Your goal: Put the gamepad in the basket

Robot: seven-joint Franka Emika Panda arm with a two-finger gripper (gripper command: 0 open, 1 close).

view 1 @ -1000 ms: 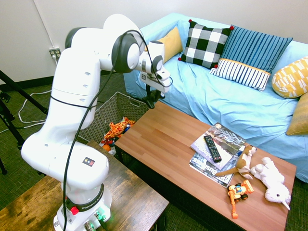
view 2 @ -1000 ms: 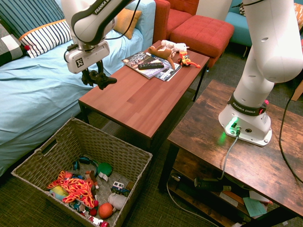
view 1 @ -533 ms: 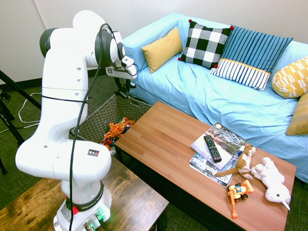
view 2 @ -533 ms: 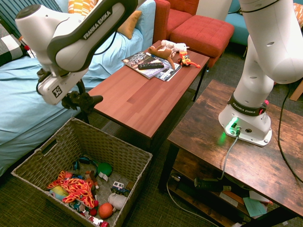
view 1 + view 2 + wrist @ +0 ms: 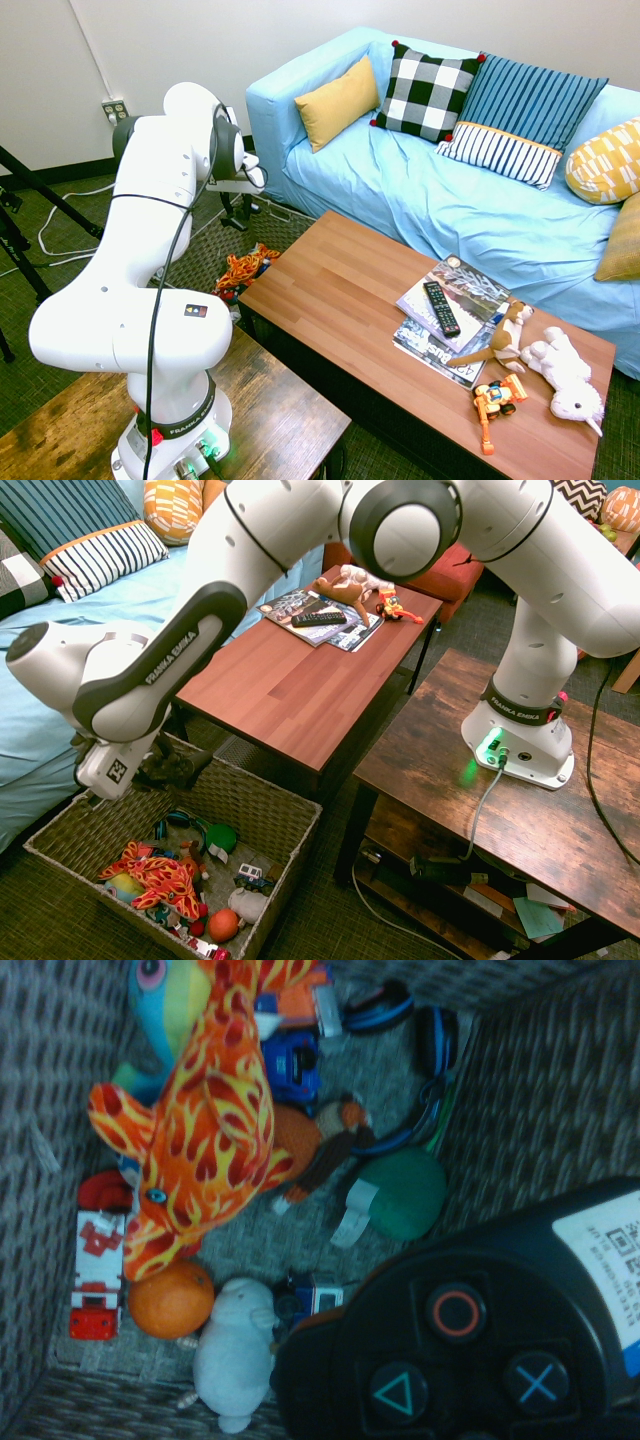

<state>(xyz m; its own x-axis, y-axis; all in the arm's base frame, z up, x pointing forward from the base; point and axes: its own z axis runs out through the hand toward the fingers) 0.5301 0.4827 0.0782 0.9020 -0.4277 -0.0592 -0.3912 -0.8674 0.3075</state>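
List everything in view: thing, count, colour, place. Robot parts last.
gamepad: 1, black, held over the basket's far side
basket: 1, grey-brown wicker, on the floor beside the coffee table
toys: several, mostly orange, green and white, inside the basket
coffee table: 1, reddish wood, in front of the sofa
remote: 1, black, on the magazines
magazines: at least 2, stacked on the coffee table
stuffed animals: 2, brown and white, table's end
toy vehicle: 1, orange, beside them
sofa: 1, light blue
cushions: 6 visible, yellow, checked, striped, patterned, on the sofa
end effector: 1, white, gripping the gamepad
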